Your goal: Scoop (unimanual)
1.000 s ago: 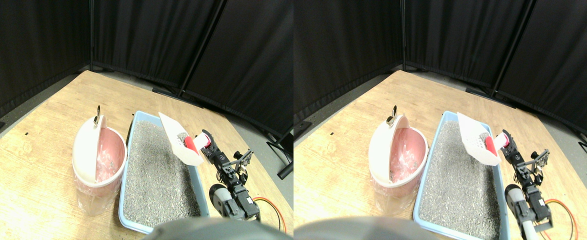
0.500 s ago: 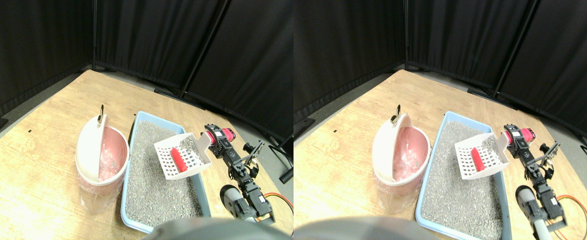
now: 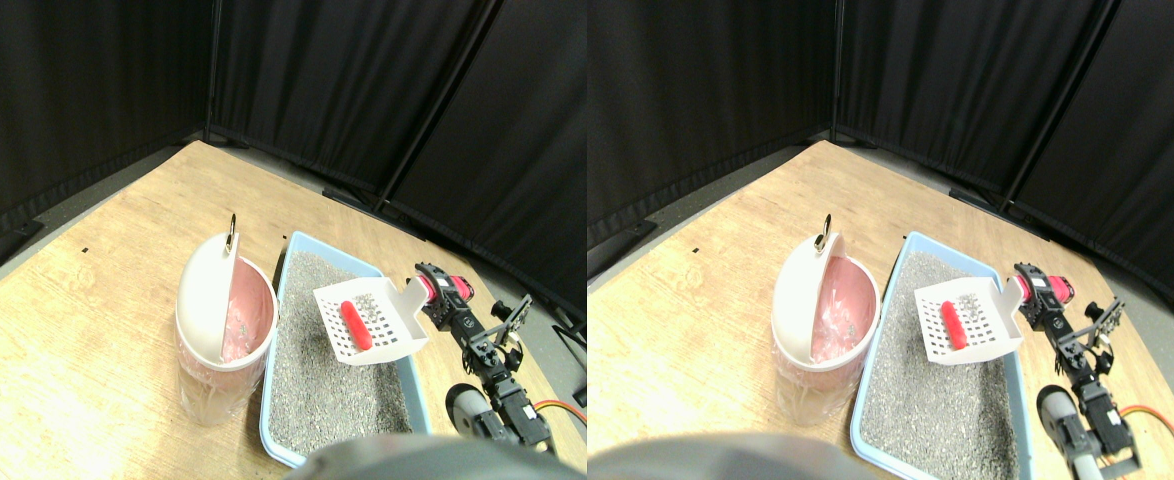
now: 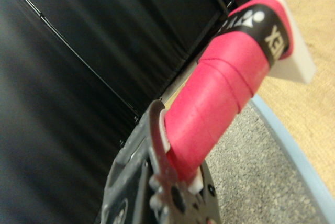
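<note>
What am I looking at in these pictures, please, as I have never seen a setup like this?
This is a four-legged robot working with one arm that ends in a two-jaw gripper. The wide picture is really two near-identical views from a forward camera looking down at a wooden floor. The other picture comes from a camera on the arm itself, looking along a handle wrapped in red tape.

On the floor stand a blue tray filled with grey litter and, beside it, a pink bin with a white swing lid. The gripper holds a white slotted scoop by that handle, roughly level above the tray, with a red piece lying in it.
</note>
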{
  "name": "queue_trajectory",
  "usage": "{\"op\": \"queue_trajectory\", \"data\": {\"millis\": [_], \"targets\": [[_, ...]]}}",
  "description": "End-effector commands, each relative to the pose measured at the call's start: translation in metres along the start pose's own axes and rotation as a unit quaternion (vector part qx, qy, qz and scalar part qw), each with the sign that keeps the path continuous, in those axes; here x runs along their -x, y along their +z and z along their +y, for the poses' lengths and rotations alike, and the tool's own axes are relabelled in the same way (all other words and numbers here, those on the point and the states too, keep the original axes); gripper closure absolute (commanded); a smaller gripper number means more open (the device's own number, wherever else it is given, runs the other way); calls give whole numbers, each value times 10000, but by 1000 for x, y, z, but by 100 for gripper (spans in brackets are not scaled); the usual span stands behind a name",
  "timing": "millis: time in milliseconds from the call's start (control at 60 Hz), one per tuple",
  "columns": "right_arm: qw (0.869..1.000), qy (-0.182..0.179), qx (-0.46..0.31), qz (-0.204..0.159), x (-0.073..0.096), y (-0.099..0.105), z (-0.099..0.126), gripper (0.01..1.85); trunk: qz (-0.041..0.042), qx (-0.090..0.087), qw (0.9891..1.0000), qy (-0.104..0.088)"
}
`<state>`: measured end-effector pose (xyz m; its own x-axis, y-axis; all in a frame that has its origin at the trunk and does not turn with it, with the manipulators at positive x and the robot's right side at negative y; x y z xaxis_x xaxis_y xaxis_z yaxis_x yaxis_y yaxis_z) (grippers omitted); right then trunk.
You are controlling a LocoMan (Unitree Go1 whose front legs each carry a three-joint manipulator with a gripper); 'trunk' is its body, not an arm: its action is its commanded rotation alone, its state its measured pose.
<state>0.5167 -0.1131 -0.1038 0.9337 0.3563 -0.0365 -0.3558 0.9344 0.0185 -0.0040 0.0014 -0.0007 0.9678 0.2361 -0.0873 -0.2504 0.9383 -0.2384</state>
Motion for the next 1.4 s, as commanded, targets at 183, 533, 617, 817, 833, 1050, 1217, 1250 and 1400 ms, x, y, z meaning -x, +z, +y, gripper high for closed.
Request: {"op": "queue_trajectory", "data": {"millis": [183,533,617,817,833,1050,1217,1250,1400], "targets": [[9991,175,-316,-213,-3,1,20,181,56,25,9995,305],[9985,417,-292,-219,-18,9,39,181,45,151,9985,530],[9976,548,-308,-280,-22,10,44,181,38,179,9981,583],[9973,589,-363,-233,-31,13,51,181,-8,218,9974,687],[9973,589,-363,-233,-31,13,51,181,-8,218,9974,687],[9973,643,-334,-73,-36,13,57,181,-29,240,9971,728],[9976,655,-198,118,-38,11,62,181,-35,259,9967,766],[9975,669,-130,162,-39,11,63,181,-42,287,9962,827],[9957,881,104,271,-41,12,67,181,-40,299,9958,866]]}}
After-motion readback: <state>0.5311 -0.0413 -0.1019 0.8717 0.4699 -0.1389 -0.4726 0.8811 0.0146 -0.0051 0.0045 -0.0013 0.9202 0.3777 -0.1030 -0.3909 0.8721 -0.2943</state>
